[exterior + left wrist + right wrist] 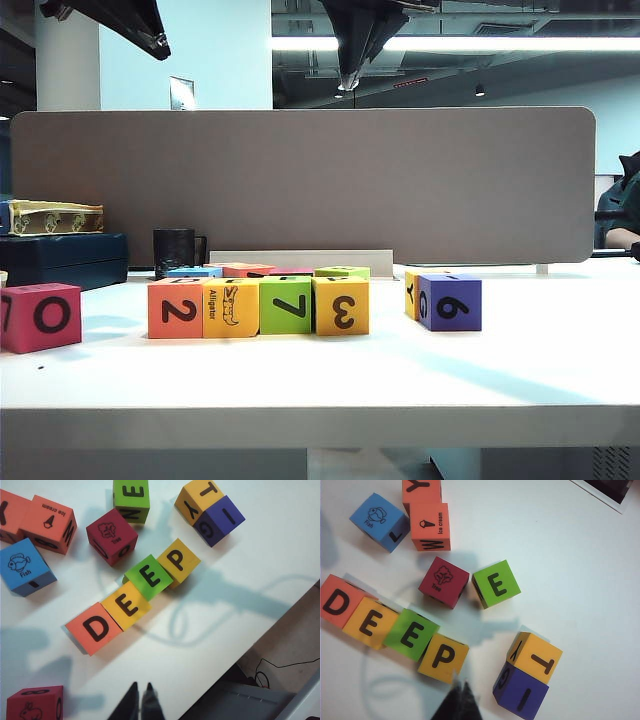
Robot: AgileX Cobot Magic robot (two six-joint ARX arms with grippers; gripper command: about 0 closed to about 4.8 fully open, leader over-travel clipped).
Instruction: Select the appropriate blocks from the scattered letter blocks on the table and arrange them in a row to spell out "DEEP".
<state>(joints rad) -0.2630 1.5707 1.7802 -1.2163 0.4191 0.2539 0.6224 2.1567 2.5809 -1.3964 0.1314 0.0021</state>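
Observation:
Four cubes stand touching in a row on the white table [520,370]: orange D [94,628], yellow E [126,605], green E [149,576] and yellow-orange P [178,561]. Their front faces show 2 [176,308], Alligator [230,308], 7 [286,305] and 3 [341,306]. My left gripper [141,686] is shut and empty, high above the table on the row's near side. The right gripper [460,682] is also shut and empty, hovering high above the P cube [443,657]. Both arms show only as dark shapes at the top of the exterior view.
Loose cubes lie behind the row: red tree [111,536], green E [131,497], blue fish [26,572], orange ice cream [50,522]. A purple cube [450,302] against a yellow one sits right; a pink 0 cube [40,316] left. A black mug [175,250] stands before the grey partition [300,180].

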